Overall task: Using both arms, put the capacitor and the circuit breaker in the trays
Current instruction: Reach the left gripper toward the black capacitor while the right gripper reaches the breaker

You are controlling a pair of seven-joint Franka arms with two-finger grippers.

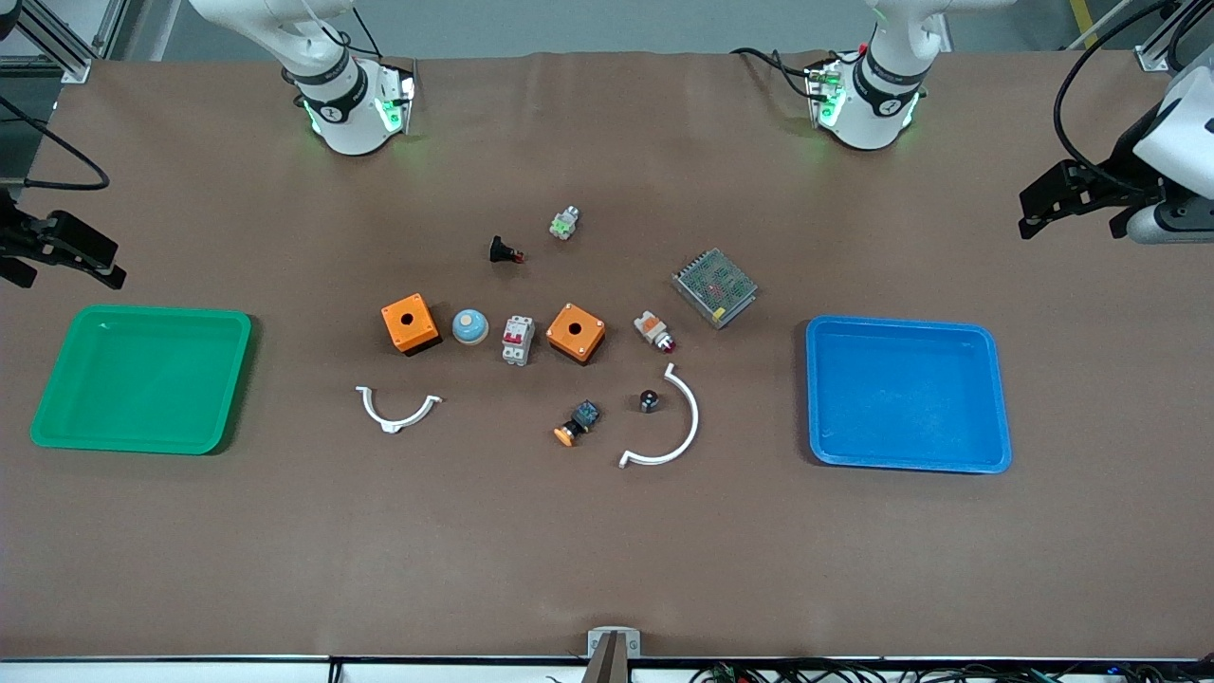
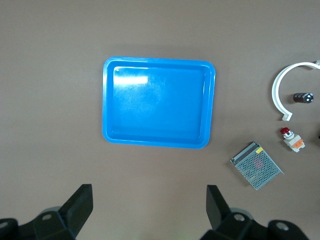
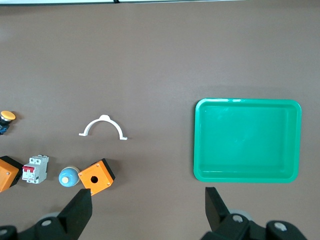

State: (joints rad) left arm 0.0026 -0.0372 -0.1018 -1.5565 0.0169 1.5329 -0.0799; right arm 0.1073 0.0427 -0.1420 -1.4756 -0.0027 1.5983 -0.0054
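The small white-grey rectangular circuit breaker [image 1: 517, 340] with red switch levers lies on the brown desk [image 1: 607, 550], and everything else is placed from it. An orange plastic box with a round hole [image 1: 576, 332] sits just beside it toward the left arm's end, a pale blue domed button [image 1: 469, 327] just beside it toward the right arm's end. The tiny black cylindrical capacitor [image 1: 649, 399] stands nearer the front camera than the breaker, toward the left arm's end, inside the curve of a white plastic half-ring clamp [image 1: 675, 427]. Well apart from the breaker, the left tool [image 2: 150, 202] hangs with fingers spread wide near the blue plastic tray [image 1: 986, 398]; the right tool [image 3: 148, 205], equally wide and holding nothing, hangs near the green plastic tray [image 1: 57, 389].
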